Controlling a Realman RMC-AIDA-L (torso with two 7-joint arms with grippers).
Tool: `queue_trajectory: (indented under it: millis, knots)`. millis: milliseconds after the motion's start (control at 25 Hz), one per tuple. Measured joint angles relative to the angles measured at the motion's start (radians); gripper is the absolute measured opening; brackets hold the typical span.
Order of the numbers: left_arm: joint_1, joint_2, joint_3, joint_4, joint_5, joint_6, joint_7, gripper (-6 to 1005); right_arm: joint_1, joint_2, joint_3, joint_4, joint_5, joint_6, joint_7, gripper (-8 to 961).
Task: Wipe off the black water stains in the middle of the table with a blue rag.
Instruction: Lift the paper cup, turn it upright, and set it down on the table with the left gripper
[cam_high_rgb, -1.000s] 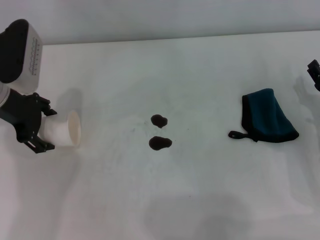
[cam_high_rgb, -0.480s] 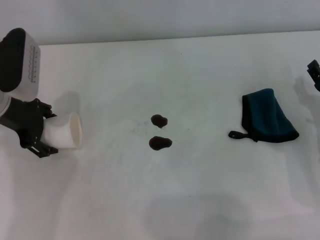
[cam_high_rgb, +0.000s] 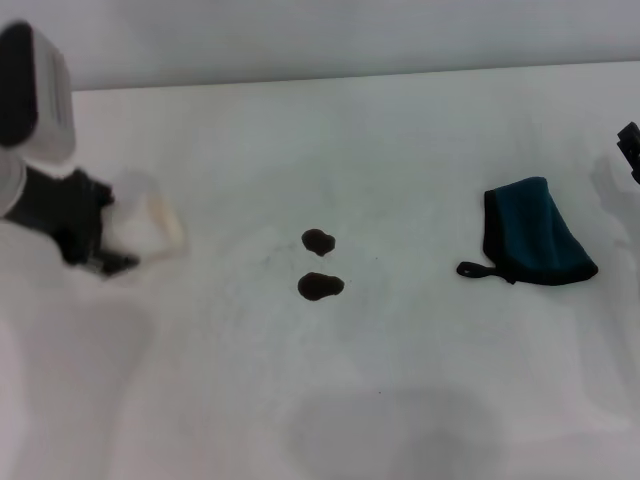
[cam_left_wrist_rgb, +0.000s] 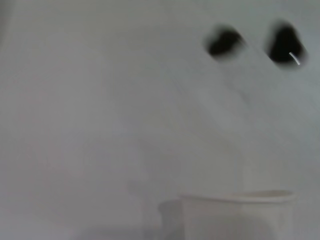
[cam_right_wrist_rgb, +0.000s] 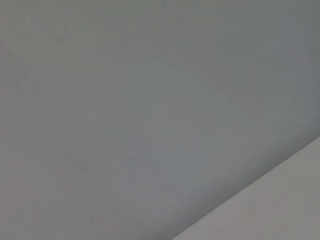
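The left gripper (cam_high_rgb: 100, 245), at the bench's (cam_high_rgb: 330, 400) left side, has its jaws closing around one white paper cup (cam_high_rgb: 150, 228); best to carry it clear, keeping it level. In the middle lie two black water stains (cam_high_rgb: 320, 265), not yet wiped. One blue rag (cam_high_rgb: 535, 238) lies well to their right, untouched. At the far right edge sits the right gripper (cam_high_rgb: 630, 148), its jaws' state impossible to tell
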Motion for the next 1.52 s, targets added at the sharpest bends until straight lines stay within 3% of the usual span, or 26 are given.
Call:
queue_trajectory:
  millis: [200, 400, 640, 880, 1000, 1120, 1520]
  knots:
    - [0.04, -0.003, 0.0, -0.088, -0.303, 0.084, -0.002, 738, -0.001, -0.002, -0.003, -0.009, 0.0, 0.001, 0.0, 845]
    - [0.194, -0.004, 0.0, -0.076, -0.733, 0.158, 0.038, 686, 0.0, -0.003, -0.006, -0.031, -0.001, 0.001, 0.035, 845]
    - [0.397, -0.004, -0.001, 0.131, -1.151, 0.168, 0.19, 639, -0.01, -0.007, -0.011, -0.065, -0.015, 0.007, 0.064, 845]
    - [0.568, -0.006, -0.003, 0.443, -1.472, 0.131, 0.49, 612, -0.024, -0.009, -0.012, -0.1, -0.015, 0.008, 0.069, 845]
    - [0.604, -0.009, -0.003, 0.591, -1.605, 0.077, 0.648, 613, -0.024, -0.01, -0.012, -0.108, -0.016, 0.008, 0.069, 845]
    - [0.613, -0.016, -0.003, 0.723, -1.731, -0.057, 0.855, 614, -0.024, -0.011, -0.012, -0.114, -0.017, 0.008, 0.069, 845]
    - [0.567, -0.016, -0.005, 0.765, -1.748, -0.338, 0.891, 616, -0.033, -0.011, -0.009, -0.118, -0.027, 0.011, 0.07, 845]
